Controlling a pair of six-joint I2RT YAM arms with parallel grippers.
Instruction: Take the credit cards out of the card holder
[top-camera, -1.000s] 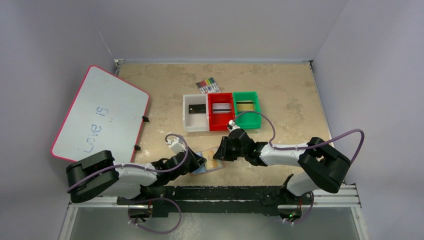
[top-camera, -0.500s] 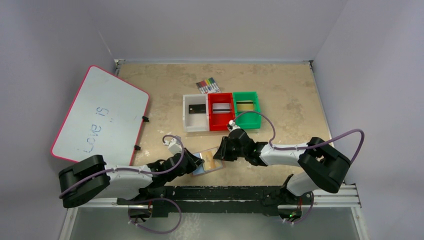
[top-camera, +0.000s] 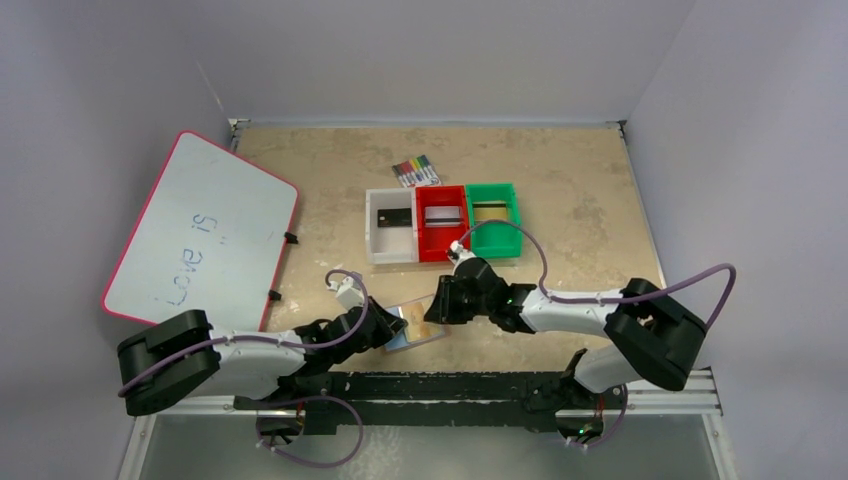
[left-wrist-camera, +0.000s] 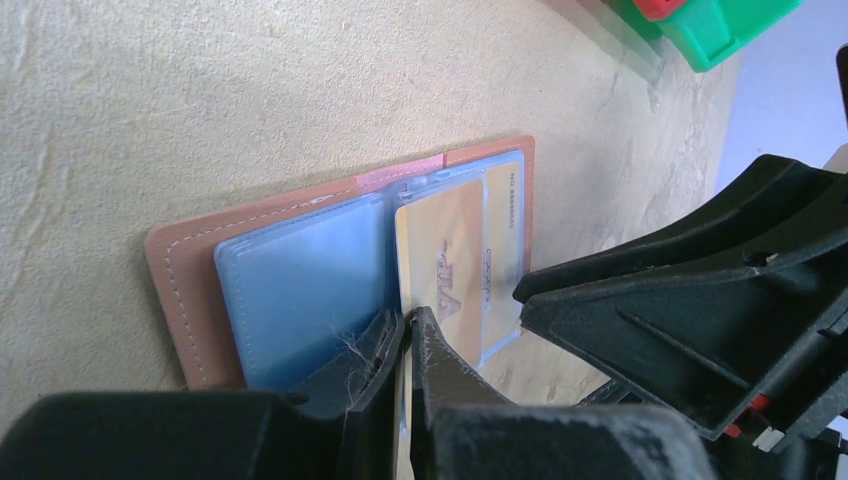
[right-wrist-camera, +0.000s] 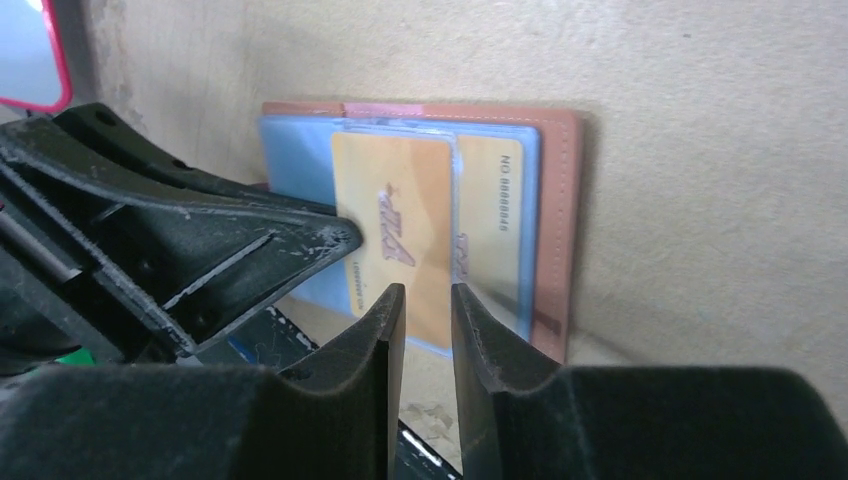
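The tan card holder (top-camera: 437, 333) (left-wrist-camera: 190, 290) (right-wrist-camera: 560, 200) lies open on the table between my two grippers. A gold credit card (left-wrist-camera: 445, 260) (right-wrist-camera: 400, 220) sticks partway out of its right clear pocket and overlaps the empty blue left pocket (left-wrist-camera: 300, 290). My left gripper (top-camera: 395, 322) (left-wrist-camera: 408, 325) is shut on that card's edge. Narrowly open, my right gripper (top-camera: 432, 305) (right-wrist-camera: 428, 300) sits at the holder's near edge over the pocket with nothing between its fingers. Other credit cards lie in the bins: black (top-camera: 391, 216), silver (top-camera: 442, 213), gold (top-camera: 489, 210).
White (top-camera: 391, 252), red (top-camera: 442, 248) and green (top-camera: 494, 244) bins stand in a row just behind the holder. A pack of markers (top-camera: 415, 170) lies behind them. A red-rimmed whiteboard (top-camera: 200, 230) fills the left side. The arms' rail runs along the near edge.
My left gripper has closed onto the gold card's edge and the left arm has settled slightly leftward. The right gripper has edged slightly left over the holder.
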